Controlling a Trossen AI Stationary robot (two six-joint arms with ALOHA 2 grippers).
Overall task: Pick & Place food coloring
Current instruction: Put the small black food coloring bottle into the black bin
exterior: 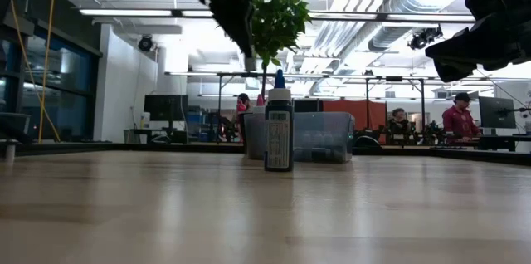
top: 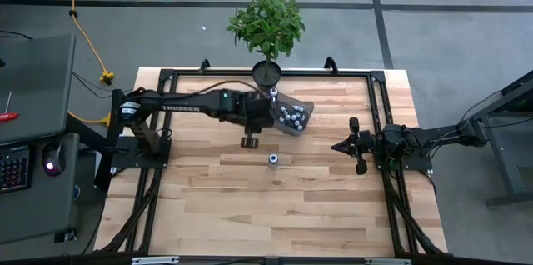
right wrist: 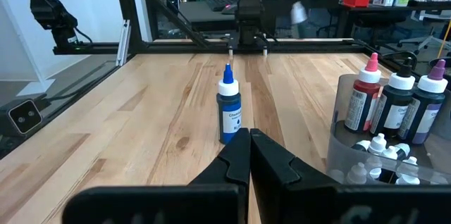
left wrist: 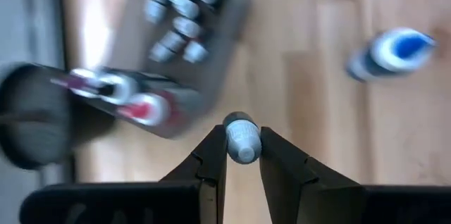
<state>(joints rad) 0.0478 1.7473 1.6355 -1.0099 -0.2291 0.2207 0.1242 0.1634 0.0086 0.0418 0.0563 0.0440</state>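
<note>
My left gripper [left wrist: 242, 155] hangs over the middle of the table [top: 208, 215], beside a clear bin [top: 301, 118], and is shut on a tiny whitish-capped food coloring bottle [left wrist: 242, 138]. Several more small bottles [left wrist: 184, 13] lie in the bin, and taller ones with red, black and purple caps [right wrist: 398, 101] stand in it. A blue-capped bottle [top: 273, 159] stands upright on its base on the bare wood, near the bin [exterior: 303, 135]. At the table's right, my right gripper [right wrist: 249, 136] is shut with nothing in it and points level at that bottle [right wrist: 228, 108]. My left gripper pinches the tiny bottle by two opposite sides [left wrist: 230, 139] between its two fingertips. The fingers slant down from the table's left. The bottle is lifted clear of the wood, with its whitish end [left wrist: 244, 151] turned toward the wrist.
A potted plant [top: 266, 27] stands at the table's far edge, just behind the bin. Black frame rails [top: 379, 98] run along the table's sides. There is free wood at the near half. People [exterior: 458, 119] sit in the room beyond.
</note>
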